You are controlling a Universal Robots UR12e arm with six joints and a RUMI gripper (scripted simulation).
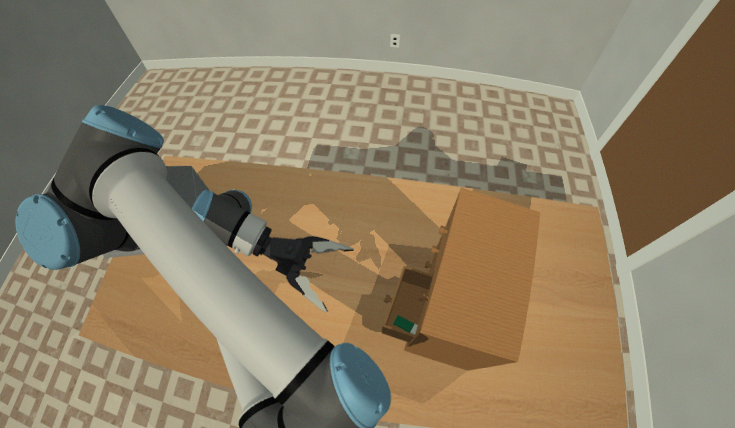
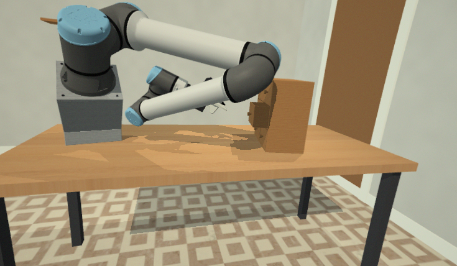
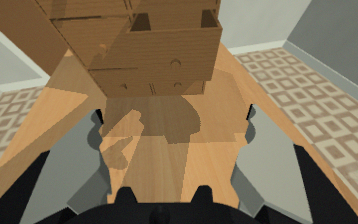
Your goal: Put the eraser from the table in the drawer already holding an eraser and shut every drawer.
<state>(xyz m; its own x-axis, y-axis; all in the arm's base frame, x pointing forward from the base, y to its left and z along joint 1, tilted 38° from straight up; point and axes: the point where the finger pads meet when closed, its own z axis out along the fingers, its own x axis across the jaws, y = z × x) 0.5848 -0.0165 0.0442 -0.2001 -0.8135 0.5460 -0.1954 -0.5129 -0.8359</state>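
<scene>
Eraser, green (image 1: 404,323), lies in the pulled-out drawer (image 1: 392,333) (image 2: 258,115) (image 3: 180,55), and we see our gripper (image 1: 339,279) (image 2: 224,107) (image 3: 174,107) spread wide, gripping nothing, well apart from it.

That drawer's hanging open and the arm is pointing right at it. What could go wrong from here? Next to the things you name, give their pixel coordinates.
The open drawer (image 1: 392,330) (image 2: 258,115) (image 3: 172,50) sticks out of the chest (image 1: 484,276) (image 2: 289,119), so a misjudged pull might bring it right out. The fingers (image 1: 326,246) are spread wide and could catch its front. Pushing too hard while shutting it might turn or shift the chest.
</scene>
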